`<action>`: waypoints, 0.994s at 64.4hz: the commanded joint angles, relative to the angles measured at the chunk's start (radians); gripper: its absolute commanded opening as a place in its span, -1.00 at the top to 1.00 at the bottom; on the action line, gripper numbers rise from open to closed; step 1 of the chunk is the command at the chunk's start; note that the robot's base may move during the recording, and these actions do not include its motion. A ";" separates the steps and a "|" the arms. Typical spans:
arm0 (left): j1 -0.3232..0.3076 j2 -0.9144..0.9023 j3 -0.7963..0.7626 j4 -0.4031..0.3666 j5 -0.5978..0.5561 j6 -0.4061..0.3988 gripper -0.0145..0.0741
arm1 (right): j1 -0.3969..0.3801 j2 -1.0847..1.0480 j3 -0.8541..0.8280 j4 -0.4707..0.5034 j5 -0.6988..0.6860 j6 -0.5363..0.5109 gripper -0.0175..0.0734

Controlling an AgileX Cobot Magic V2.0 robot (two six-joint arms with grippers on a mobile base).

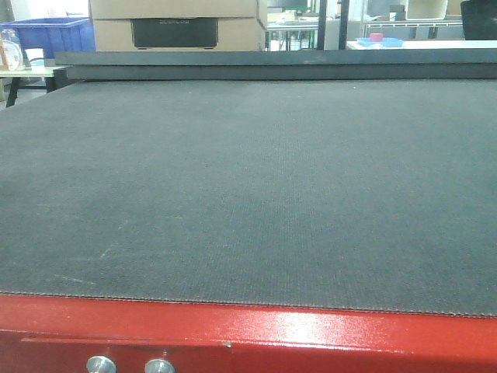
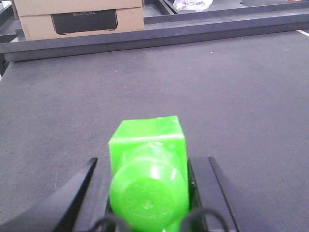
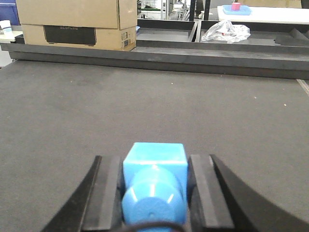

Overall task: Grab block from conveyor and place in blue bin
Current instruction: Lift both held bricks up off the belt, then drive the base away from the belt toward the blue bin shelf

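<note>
In the right wrist view, my right gripper (image 3: 155, 159) is shut on the small bright blue block (image 3: 154, 166), held just above the dark grey conveyor belt (image 3: 154, 106). In the left wrist view, my left gripper (image 2: 150, 162) is shut on a bright green block (image 2: 147, 145) over the belt (image 2: 193, 87). The front view shows the wide belt (image 1: 248, 179) with its red frame (image 1: 311, 334) along the near edge; no gripper or block shows there. A blue bin (image 1: 46, 35) stands beyond the belt's far left corner.
A cardboard box (image 1: 175, 23) stands behind the belt's far edge. A crumpled plastic bag (image 3: 224, 31) and a blue tray holding a pink object (image 3: 235, 8) lie at the far right. Two silver buttons (image 1: 101, 364) sit on the red frame.
</note>
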 commanded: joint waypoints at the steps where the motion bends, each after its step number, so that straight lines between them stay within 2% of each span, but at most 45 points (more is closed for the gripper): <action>1: -0.006 -0.005 -0.001 -0.008 -0.023 -0.006 0.92 | 0.002 -0.002 -0.009 -0.009 -0.022 0.000 0.95; 64: -0.006 -0.005 -0.001 -0.008 -0.023 -0.006 0.92 | 0.002 -0.002 -0.009 -0.009 -0.022 0.000 0.95</action>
